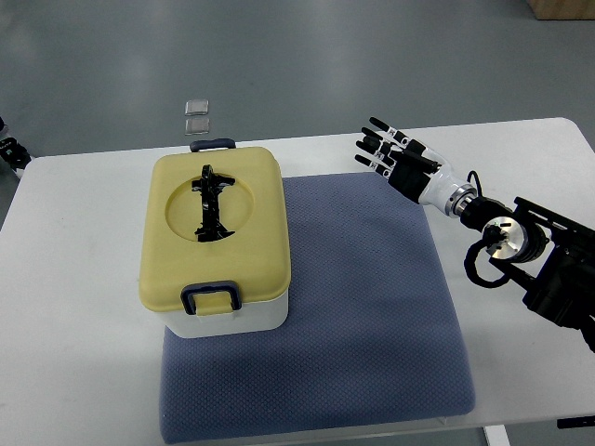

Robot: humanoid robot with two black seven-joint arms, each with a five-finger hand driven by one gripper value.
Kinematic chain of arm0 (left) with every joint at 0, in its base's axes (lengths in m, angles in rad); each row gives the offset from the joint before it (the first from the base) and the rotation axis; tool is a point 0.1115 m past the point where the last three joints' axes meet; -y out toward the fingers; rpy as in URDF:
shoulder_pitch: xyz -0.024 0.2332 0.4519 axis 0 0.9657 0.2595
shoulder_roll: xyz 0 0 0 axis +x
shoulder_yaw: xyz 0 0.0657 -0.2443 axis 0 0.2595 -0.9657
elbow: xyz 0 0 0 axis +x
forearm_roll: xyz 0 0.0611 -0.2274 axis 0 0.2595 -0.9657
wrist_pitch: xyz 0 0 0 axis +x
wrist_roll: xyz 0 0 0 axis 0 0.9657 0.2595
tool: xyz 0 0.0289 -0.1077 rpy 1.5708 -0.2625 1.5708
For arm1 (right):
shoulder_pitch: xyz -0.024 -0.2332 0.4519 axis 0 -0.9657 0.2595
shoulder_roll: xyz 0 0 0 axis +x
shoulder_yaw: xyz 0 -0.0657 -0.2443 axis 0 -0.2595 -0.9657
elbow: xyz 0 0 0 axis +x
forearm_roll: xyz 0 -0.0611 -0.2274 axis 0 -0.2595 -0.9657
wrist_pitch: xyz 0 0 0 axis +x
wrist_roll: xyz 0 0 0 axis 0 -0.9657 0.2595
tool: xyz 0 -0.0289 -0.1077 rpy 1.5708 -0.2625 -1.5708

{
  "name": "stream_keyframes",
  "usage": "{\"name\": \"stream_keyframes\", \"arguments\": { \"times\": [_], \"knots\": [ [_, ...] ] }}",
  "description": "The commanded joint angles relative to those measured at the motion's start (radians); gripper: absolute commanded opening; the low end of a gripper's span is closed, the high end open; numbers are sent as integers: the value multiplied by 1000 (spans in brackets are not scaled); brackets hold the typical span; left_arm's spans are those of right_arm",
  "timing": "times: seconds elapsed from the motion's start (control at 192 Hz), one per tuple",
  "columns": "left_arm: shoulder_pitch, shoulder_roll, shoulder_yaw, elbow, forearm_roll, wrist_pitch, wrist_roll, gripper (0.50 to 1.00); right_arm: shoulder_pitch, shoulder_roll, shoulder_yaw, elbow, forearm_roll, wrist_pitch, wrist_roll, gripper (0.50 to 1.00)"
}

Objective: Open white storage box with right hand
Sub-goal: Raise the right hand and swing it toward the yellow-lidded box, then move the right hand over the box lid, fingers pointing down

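The white storage box (pixel 232 316) stands on the left part of a blue-grey mat (pixel 372 307). A pale yellow lid (pixel 172 242) closes it, with a black folding handle (pixel 211 204) lying in a round recess and dark blue latches at the near (pixel 212 295) and far (pixel 213 144) ends. My right hand (pixel 383 149) hovers over the mat's far right corner, well to the right of the box, its fingers spread and pointing left, holding nothing. Its arm (pixel 521 242) enters from the right edge. A small part of the left arm (pixel 11 151) shows at the left edge.
The white table (pixel 74 307) carries the mat and box. Two small clear squares (pixel 197 115) lie on the grey floor beyond the table's far edge. A cardboard corner (pixel 562 7) shows at the top right.
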Motion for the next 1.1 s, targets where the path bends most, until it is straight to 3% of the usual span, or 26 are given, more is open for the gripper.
{"name": "stream_keyframes", "arguments": {
  "times": [0.0,0.553,0.751,0.903,1.096],
  "knots": [
    [0,0,-2,-6,1,-2,0,1000,4,-2,1,-2,6,-3,-1,932],
    [0,0,-2,-1,1,-2,0,1000,16,-19,-15,-2,-22,-63,4,932],
    [0,0,-2,-1,0,-2,0,1000,68,-76,-10,0,-220,-64,11,930],
    [0,0,-2,-3,0,-2,0,1000,108,-136,-7,10,-359,-64,113,928],
    [0,0,-2,-1,1,-2,0,1000,171,-197,-18,96,-545,-55,133,928]
  ]
}}
